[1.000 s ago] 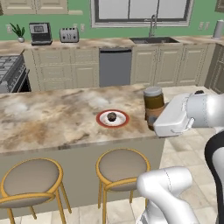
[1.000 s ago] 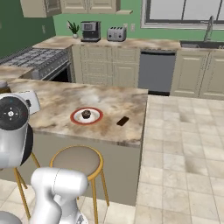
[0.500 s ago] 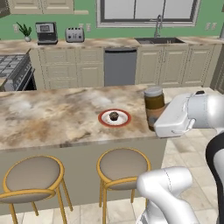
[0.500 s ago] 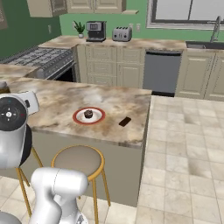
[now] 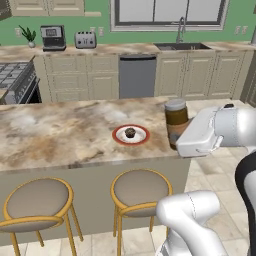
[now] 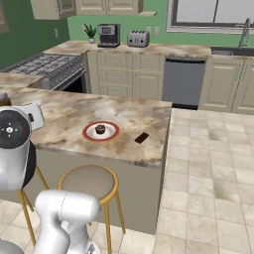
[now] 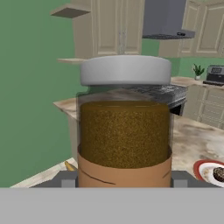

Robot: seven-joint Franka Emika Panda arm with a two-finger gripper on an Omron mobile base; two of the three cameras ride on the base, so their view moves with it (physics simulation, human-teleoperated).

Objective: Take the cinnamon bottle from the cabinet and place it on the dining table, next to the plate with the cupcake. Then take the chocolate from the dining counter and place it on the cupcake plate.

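Observation:
The cinnamon bottle (image 5: 176, 122), a clear jar of brown powder with a grey lid and a tan label, stands upright in my gripper (image 5: 178, 142) over the right end of the dining counter (image 5: 60, 135). In the hand view the bottle (image 7: 125, 131) sits close between the two fingertips (image 7: 65, 180), which are shut on its lower part. The red-rimmed plate (image 5: 117, 135) with the cupcake (image 5: 130, 132) lies just left of the bottle. The plate (image 6: 87, 132) also appears in the right base view, with the dark chocolate (image 6: 142, 137) a short way to its right near the counter's corner.
Two round stools (image 5: 141, 189) stand under the counter's near edge. Behind are the back counter with a toaster (image 5: 85, 39), a coffee machine (image 5: 52, 38) and a sink (image 5: 181, 46), a dishwasher (image 5: 137, 76), and a stove (image 6: 47, 66) at the left. Tiled floor (image 6: 208, 168) lies right of the counter.
The whole scene has drifted slightly, and the base now stands still. The bottle stays in my gripper in the same pose; plate and chocolate have not moved on the counter.

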